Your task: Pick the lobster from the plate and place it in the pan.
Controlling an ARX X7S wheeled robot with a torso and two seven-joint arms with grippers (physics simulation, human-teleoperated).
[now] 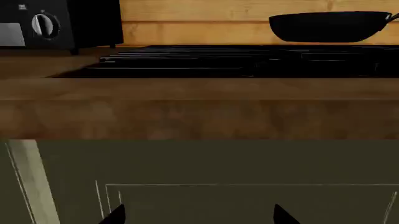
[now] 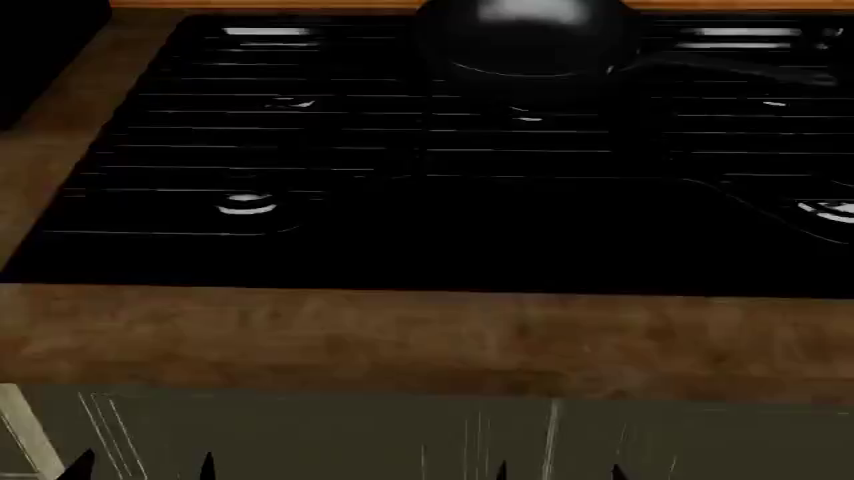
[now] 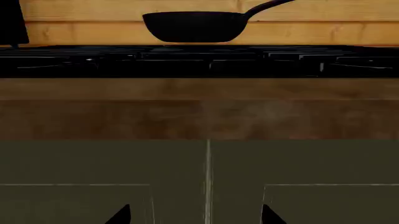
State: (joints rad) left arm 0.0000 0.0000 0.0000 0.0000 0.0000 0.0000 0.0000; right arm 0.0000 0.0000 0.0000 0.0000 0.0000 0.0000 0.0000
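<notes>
Pan (image 2: 523,38) sits at the far side of a black stovetop (image 2: 400,170). Both grippers, left (image 1: 198,215) and right (image 3: 194,215), hang low before olive cabinet doors (image 3: 124,163), fingertips spread apart, holding nothing.

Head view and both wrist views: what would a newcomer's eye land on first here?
The glossy black pan sits at the back of the dark stovetop, its handle pointing to the robot's right. A wooden counter edge runs in front of the stove, above olive cabinet doors. No lobster or plate shows in any view.
</notes>
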